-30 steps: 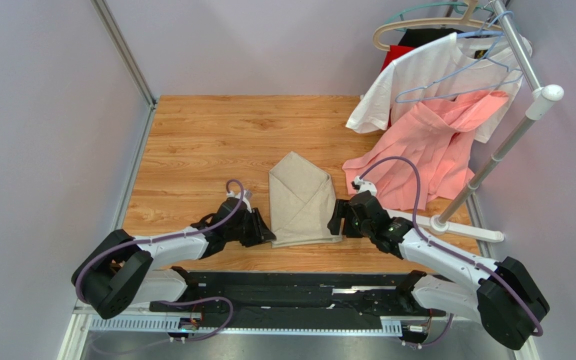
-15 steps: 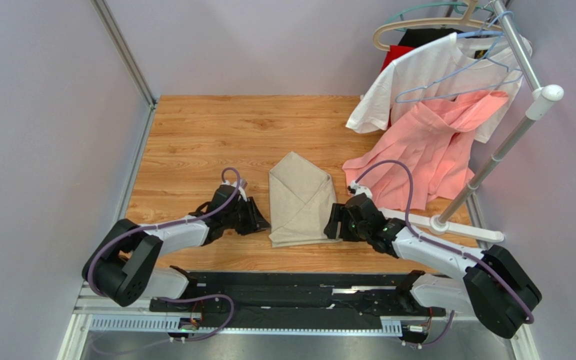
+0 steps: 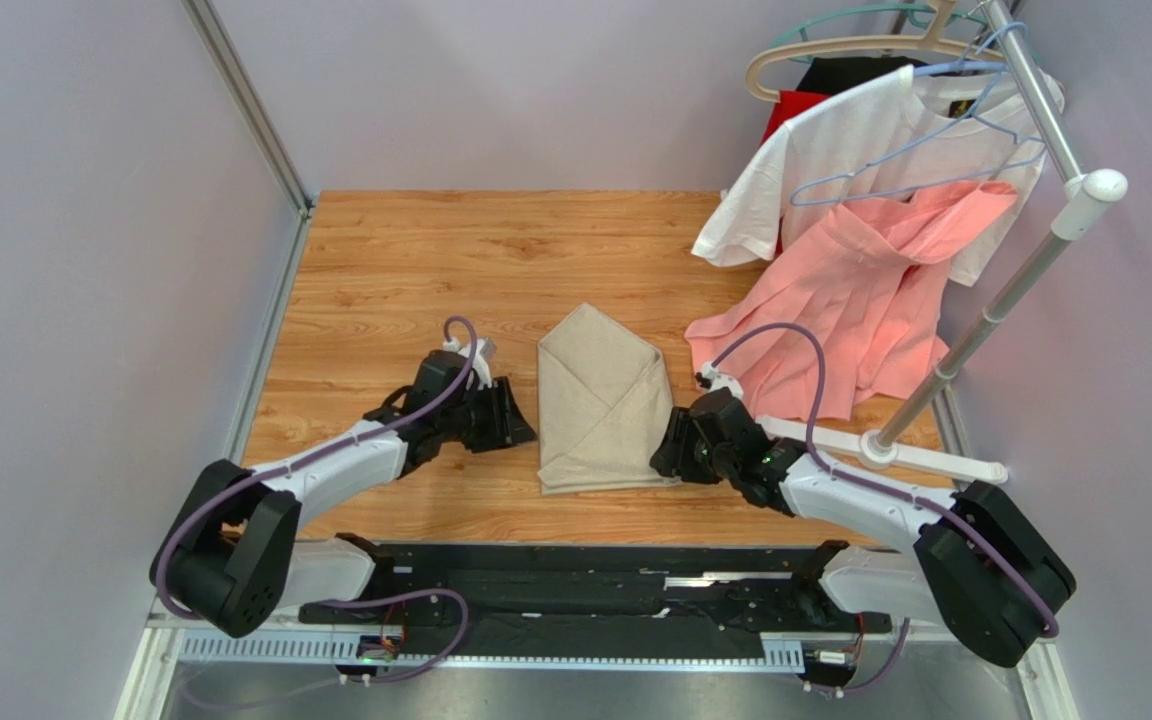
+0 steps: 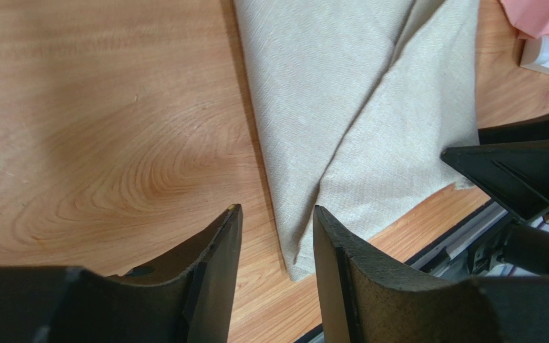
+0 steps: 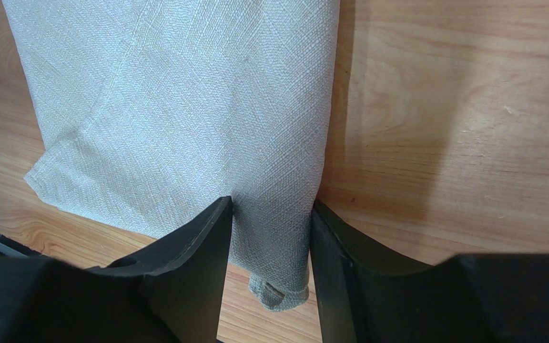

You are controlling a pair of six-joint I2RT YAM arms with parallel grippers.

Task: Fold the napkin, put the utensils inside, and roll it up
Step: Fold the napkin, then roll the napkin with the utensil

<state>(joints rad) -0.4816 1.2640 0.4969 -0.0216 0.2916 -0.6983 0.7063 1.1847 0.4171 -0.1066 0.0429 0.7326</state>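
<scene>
- One napkin [image 3: 602,402], beige and plain, lies flat near the middle of the desk [image 3: 387,270], between the two arms.
- Napkin is folded: far end comes to a blunt point, near edge runs straight, and two flaps cross diagonally over the top face.
- Left gripper [image 3: 519,417] sits low over the wood just beside the napkin's left edge, pointing toward it.
- Left wrist view: jaws stand apart with bare wood and the cloth's left edge showing through the gap. No cloth is pinched, and the fingertips are short of the fold.
- Right gripper [image 3: 668,447] is at the napkin's right edge, near the near-right corner.
- Right wrist view: jaws are part open around the folded right edge. Cloth fills the gap from one finger to the other, and a small curl of the corner pokes out below the fingers.
- Rest of the napkin lies undisturbed on the desk, with no part visibly lifted in the top view.
- Background, far right: a pink garment [image 3: 853,285] and a white T-shirt [image 3: 853,143] hang from a rack [image 3: 1010,293]. The pink hem rests on the desk, apart from the napkin.
</scene>
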